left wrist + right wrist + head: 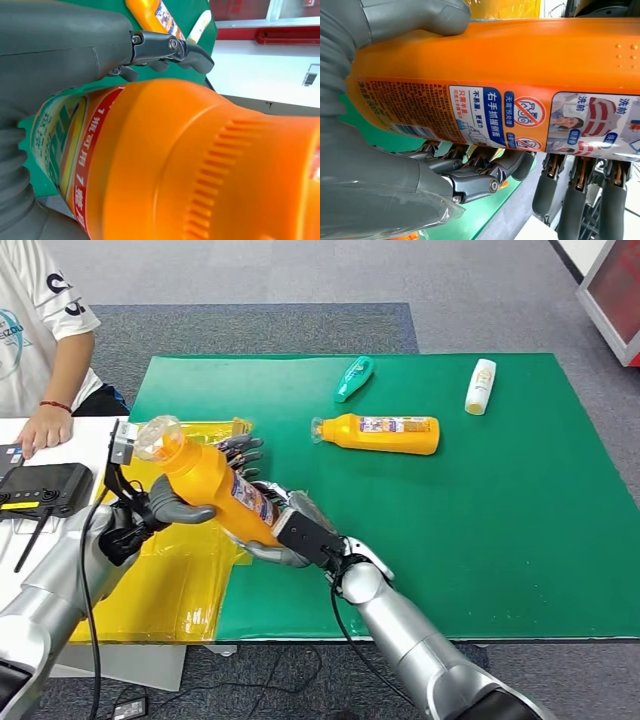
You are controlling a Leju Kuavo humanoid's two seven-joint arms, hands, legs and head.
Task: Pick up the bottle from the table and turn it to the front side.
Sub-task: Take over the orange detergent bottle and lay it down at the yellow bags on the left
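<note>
An orange bottle (207,480) with a clear cap is held tilted above the left part of the green mat (490,540), cap end up and to the left. My left hand (155,508) grips its upper half, grey thumb on the near side and dark fingers (241,452) behind. My right hand (298,530) holds the base end from below. In the left wrist view the bottle (188,165) looms large beneath my left hand (56,45). In the right wrist view its printed label (501,115) faces the camera, with my right hand (369,170) wrapped around the bottle.
A second orange bottle (385,433), a teal bottle (353,378) and a white bottle (480,386) lie on the mat's far half. A yellow sheet (173,585) covers the left end. A person's hand (45,427) rests on a white table beside a black device (45,488).
</note>
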